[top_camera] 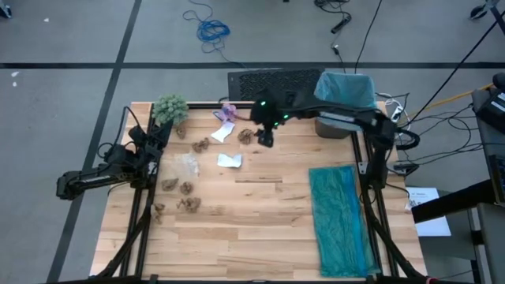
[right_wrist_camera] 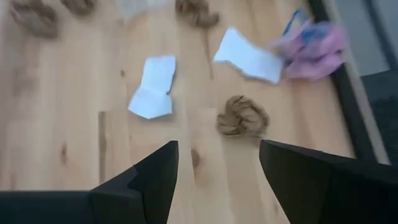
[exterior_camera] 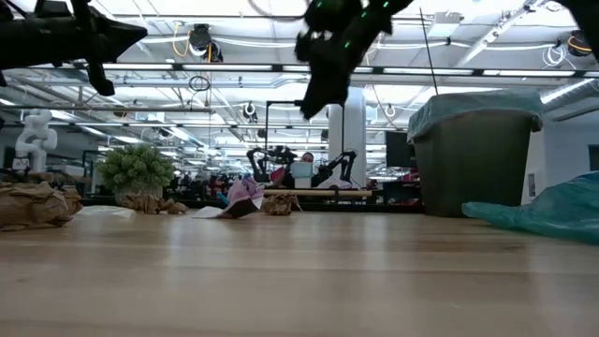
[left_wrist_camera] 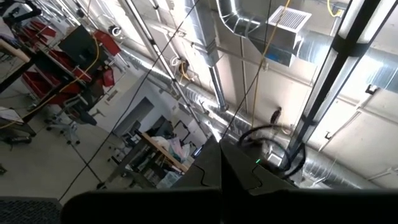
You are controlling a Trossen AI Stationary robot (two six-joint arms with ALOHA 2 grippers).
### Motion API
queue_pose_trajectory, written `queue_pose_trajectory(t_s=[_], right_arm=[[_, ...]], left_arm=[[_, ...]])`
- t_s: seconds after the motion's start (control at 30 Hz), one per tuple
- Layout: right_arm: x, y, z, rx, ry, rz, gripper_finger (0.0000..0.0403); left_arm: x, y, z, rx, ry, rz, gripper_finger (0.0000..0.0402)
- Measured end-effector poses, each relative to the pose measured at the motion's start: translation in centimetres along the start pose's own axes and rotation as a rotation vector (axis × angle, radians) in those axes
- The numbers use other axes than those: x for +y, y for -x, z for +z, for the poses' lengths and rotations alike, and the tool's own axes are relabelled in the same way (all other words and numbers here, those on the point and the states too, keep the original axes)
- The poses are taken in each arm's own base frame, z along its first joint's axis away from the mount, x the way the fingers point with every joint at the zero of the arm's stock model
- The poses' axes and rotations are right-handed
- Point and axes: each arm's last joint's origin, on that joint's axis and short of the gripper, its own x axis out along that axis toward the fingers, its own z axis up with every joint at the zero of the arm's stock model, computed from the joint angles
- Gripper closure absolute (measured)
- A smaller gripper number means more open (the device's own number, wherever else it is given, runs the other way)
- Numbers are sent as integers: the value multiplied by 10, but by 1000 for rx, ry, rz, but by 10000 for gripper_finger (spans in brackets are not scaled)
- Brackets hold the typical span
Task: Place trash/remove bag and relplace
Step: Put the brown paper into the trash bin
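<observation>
Here, crumpled brown wad (right_wrist_camera: 242,116) lies below open right hand (right_wrist_camera: 217,180).

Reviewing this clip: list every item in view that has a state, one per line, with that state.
Right gripper: open, empty, above a brown crumpled paper wad.
Left gripper: shut, parked at the table's left side.
Grey trash bin: upright, lined with a light-blue plastic liner.
Teal-green plastic bag: lying flat on the table.
White paper scraps: loose on the table.
Purple crumpled piece: loose on the table.
</observation>
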Motion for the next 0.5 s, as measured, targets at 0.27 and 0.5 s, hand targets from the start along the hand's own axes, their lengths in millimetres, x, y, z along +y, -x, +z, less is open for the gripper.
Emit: queue_pose_trajectory(t_s=[0.27,0.5], right_arm=[[-9,-71,-3,4,-1,-16,183],[-14,-105,-16,78,-22,-45,183]], left_arm=[[1,0,-2,19,-8,10,401],[1,0,-2,17,-7,9,402]])
